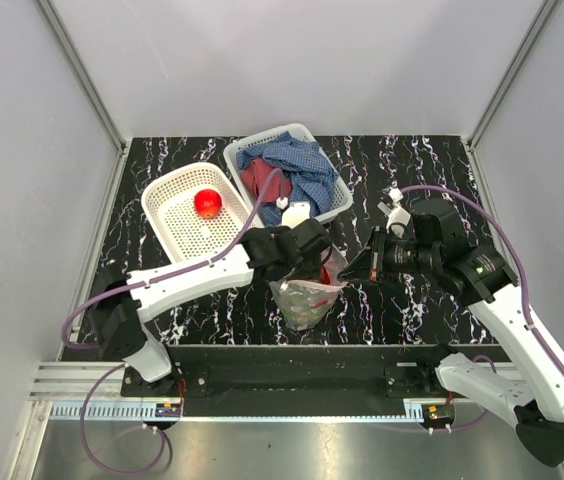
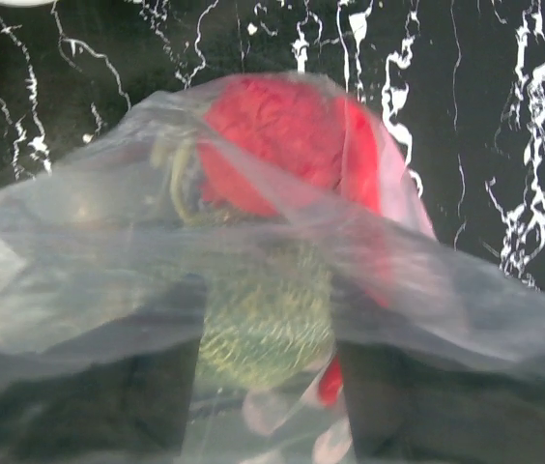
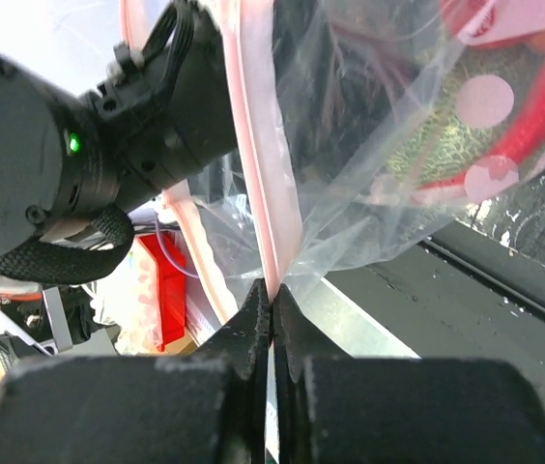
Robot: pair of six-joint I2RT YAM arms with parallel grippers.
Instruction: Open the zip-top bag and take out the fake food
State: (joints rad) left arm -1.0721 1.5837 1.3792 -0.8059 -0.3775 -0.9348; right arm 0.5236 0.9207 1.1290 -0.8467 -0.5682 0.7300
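The clear dotted zip-top bag (image 1: 307, 300) hangs just above the table's front edge between my grippers. My left gripper (image 1: 307, 262) points down into its mouth. In the left wrist view its fingers (image 2: 265, 324) show dark through the plastic (image 2: 79, 251) and close on both sides of a yellow-green round fake fruit (image 2: 263, 290). A red round fruit (image 2: 272, 135) lies beyond it. My right gripper (image 1: 354, 272) is shut on the bag's pink zip strip (image 3: 271, 193), pinched at the tips (image 3: 272, 295). A red chili (image 3: 533, 126) shows inside the bag (image 3: 369, 174).
A white perforated basket (image 1: 162, 215) at the back left holds one red fruit (image 1: 208, 203). A second white basket (image 1: 292, 130) behind the bag holds a blue cloth (image 1: 302, 165) and a red cloth (image 1: 260, 178). The table's front rail lies just below the bag.
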